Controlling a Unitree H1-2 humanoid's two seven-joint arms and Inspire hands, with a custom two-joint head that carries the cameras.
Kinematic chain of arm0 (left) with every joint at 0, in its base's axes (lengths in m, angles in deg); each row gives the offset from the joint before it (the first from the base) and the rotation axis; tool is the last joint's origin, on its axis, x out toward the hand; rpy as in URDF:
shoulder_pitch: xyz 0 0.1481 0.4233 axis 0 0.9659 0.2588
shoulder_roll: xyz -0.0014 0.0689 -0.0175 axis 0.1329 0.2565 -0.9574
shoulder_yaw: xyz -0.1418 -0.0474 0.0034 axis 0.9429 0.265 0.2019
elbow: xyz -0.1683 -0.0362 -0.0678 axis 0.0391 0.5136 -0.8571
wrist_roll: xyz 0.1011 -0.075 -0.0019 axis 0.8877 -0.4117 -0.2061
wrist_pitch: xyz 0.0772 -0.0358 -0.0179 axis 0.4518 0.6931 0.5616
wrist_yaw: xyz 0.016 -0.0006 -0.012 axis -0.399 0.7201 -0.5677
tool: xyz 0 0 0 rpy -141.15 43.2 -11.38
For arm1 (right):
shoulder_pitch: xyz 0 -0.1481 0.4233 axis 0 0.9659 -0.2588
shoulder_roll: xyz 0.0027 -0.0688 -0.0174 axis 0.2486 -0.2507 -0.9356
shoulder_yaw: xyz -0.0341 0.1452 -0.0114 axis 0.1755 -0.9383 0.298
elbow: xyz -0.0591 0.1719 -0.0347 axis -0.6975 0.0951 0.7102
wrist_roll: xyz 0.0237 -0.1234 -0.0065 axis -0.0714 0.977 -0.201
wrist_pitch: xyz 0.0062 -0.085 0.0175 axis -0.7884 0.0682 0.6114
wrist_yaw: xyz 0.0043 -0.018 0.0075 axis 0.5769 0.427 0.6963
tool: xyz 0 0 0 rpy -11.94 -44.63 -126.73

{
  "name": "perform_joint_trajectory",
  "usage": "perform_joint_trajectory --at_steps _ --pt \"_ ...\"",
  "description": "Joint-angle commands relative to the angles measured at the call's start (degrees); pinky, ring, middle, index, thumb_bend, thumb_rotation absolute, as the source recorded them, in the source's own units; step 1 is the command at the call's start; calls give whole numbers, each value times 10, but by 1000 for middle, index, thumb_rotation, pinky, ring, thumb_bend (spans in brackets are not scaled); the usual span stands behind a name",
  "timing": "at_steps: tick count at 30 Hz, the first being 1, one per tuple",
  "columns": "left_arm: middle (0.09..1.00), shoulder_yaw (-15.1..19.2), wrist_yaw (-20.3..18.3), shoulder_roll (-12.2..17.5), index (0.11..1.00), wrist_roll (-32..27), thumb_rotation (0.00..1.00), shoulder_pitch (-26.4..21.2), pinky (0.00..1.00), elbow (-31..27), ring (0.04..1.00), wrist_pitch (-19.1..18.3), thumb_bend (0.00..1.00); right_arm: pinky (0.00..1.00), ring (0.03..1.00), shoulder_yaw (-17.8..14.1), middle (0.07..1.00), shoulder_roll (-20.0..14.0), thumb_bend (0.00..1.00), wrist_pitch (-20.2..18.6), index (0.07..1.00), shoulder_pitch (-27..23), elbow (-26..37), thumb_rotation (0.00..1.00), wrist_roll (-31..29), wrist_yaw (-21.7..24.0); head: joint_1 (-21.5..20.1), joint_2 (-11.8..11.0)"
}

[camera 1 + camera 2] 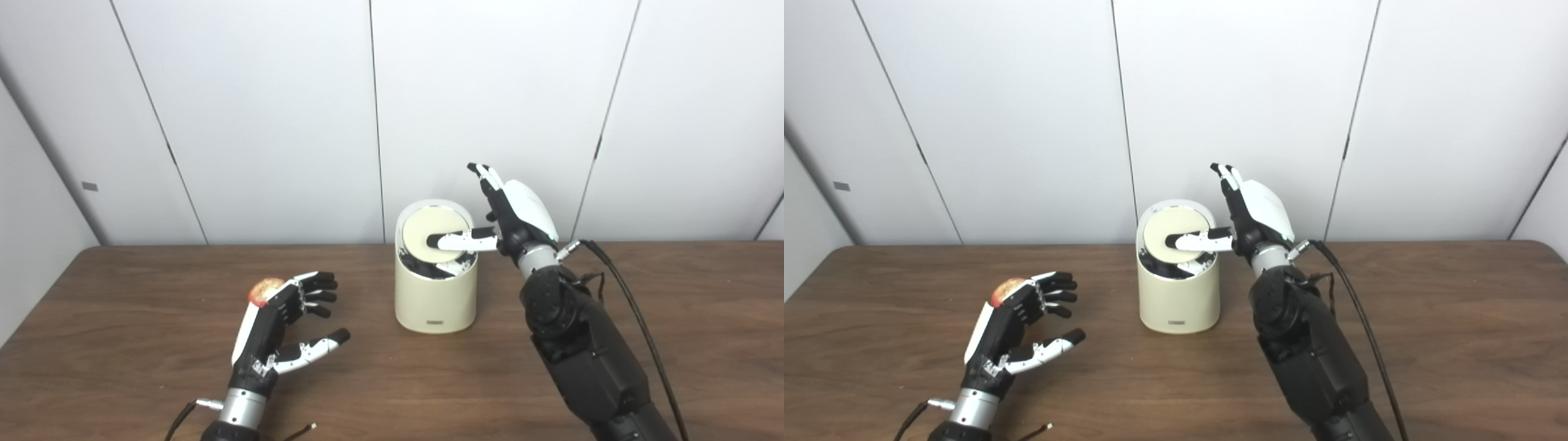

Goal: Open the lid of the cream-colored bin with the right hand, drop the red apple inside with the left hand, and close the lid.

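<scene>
The cream-colored bin point(435, 301) stands upright at the table's middle. Its round lid point(422, 233) is tilted, and a shiny rim shows along its near edge. My right hand point(516, 211) is beside the bin's right rim, fingers stretched upward, with its thumb point(460, 241) lying on the lid. It grips nothing. The red apple point(264, 290) sits on the table at the left, mostly hidden behind my left hand point(286, 324). That hand is partly open, fingers bent, just in front of the apple; I cannot tell whether it touches it.
The wooden table point(704, 318) runs to a white panelled wall close behind the bin. A black cable point(637, 318) trails from my right wrist along the arm. Loose wires point(184, 416) hang at my left wrist.
</scene>
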Motion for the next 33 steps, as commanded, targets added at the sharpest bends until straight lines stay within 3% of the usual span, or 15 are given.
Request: perform_joint_trajectory --at_steps 1,6,12,22,26,33 --pt "728 -9 6 -17 746 -2 29 32 584 26 686 8 685 687 916 2 990 -6 898 -6 962 -40 8 434 18 -12 0 0" --pt "727 -10 6 -17 743 -1 18 33 578 22 680 8 682 656 889 13 979 -15 918 -9 946 -43 6 383 38 -14 1 5" --pt "727 -9 7 -17 747 -3 20 34 572 15 680 3 684 667 873 53 960 -45 973 -5 930 -43 10 344 92 -8 1 9" --pt "729 -11 4 -16 746 -3 43 38 582 2 685 -1 685 732 901 92 969 -76 995 -8 936 -27 41 302 133 48 4 23" --pt "731 -11 6 -17 743 0 39 40 586 -6 686 -8 681 749 894 135 978 -105 983 28 950 -24 53 320 171 69 5 27" --pt "727 -10 8 -20 739 0 34 41 579 -14 681 -15 686 808 916 174 996 -126 998 61 965 -25 50 337 221 100 8 31"
